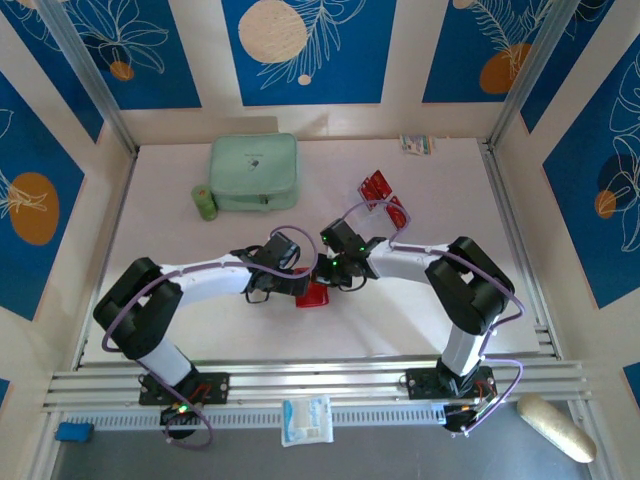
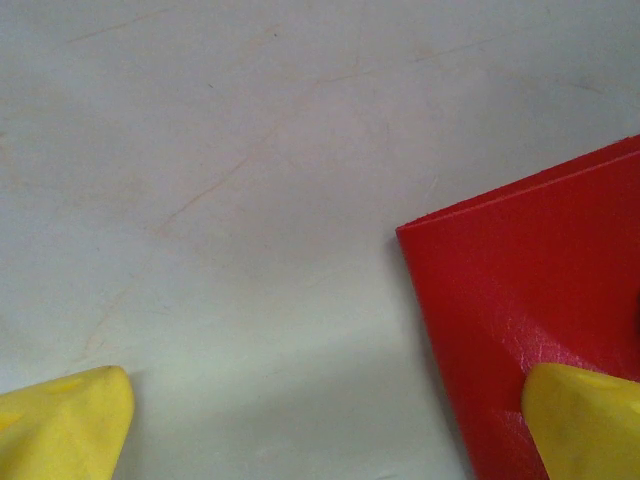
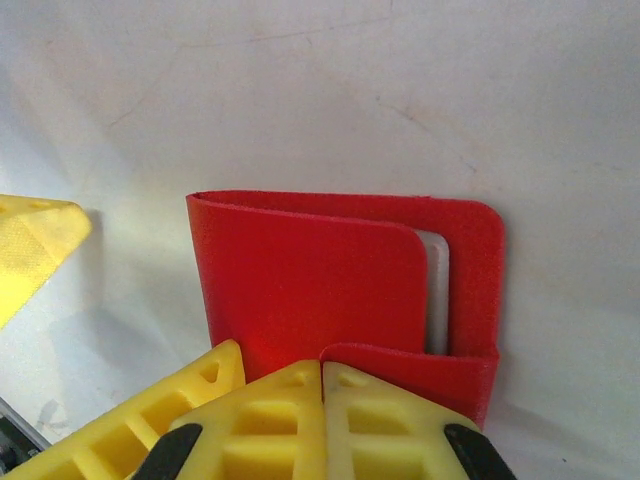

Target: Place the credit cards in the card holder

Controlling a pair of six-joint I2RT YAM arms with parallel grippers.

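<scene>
Card holder (image 3: 310,290) edge at clenched right hand (image 3: 322,375), left hand (image 2: 325,420) spread over corner, bare table (image 2: 250,150) around

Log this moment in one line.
left tool open, finger over card holder | right tool shut at holder edge | credit cards on table, outside holder

Card holder (image 1: 312,296) is laid flat on the table (image 1: 250,330), roughly mid-way. It's flanked by the left gripper (image 1: 298,281) on its left and the right gripper (image 1: 328,268) on its right. The credit cards (image 1: 385,198) are found further back and to the right, well apart from it. A zip case (image 1: 254,172) is parked at the back, left of centre, with a small cylinder (image 1: 205,202) just beside its left edge. A little packet (image 1: 417,144) is tucked against the back wall on the right.
</scene>
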